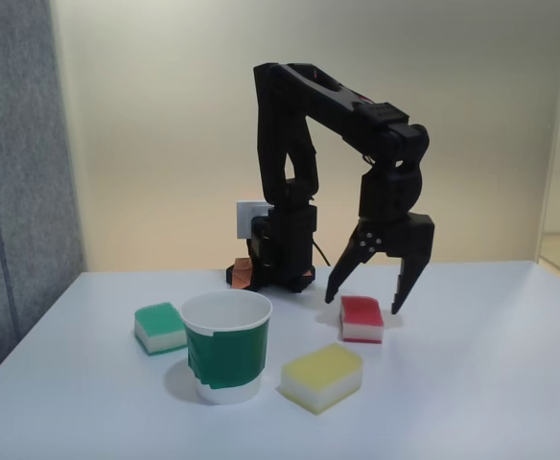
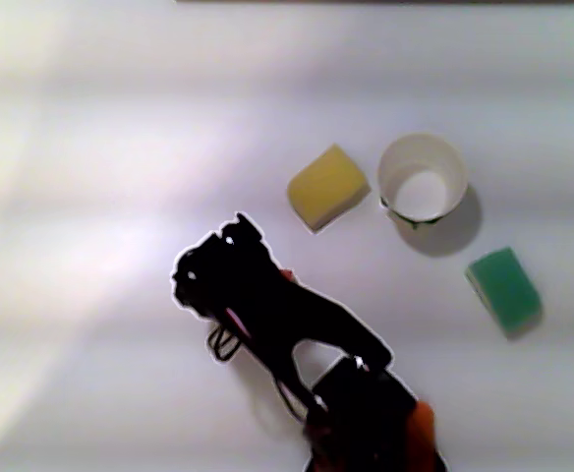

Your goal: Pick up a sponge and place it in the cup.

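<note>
Right of centre in the fixed view: claw (image 1: 364,299) spread wide, empty, poised just over the sponge (image 1: 361,318), fingertips straddling it. Sponge flat on the white worktop (image 1: 472,383), red side up. Lower left of it, the cup (image 1: 226,346), upright, between green sponge (image 1: 160,328) and yellow sponge (image 1: 322,377).

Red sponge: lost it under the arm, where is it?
In the fixed view, the red sponge lies right of the cup, below the open hand.
</note>
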Tool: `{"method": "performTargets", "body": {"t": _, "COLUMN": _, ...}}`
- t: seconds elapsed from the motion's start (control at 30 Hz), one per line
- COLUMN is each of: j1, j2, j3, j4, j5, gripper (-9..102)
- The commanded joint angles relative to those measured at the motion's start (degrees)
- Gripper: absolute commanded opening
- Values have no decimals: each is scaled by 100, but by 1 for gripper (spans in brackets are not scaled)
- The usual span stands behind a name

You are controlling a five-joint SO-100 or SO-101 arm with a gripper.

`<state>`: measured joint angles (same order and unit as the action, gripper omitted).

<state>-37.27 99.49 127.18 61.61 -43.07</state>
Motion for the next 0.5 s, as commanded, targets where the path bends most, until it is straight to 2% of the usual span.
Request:
{"method": "performTargets", "body": {"t": 0.0, "j1": -44, "j2": 97, "j3": 35, "j4": 141, "j5": 18, "gripper": 33}}
{"method": "performTargets", "body": {"t": 0.3, "j1": 114, "j2": 176, "j3": 105, "j4": 123, "j5": -53, "gripper": 21}}
{"method": "performTargets", "body": {"t": 0.47, "j1": 105, "j2": 176, "j3": 105, "j4": 0, "j5": -9, "gripper": 22}}
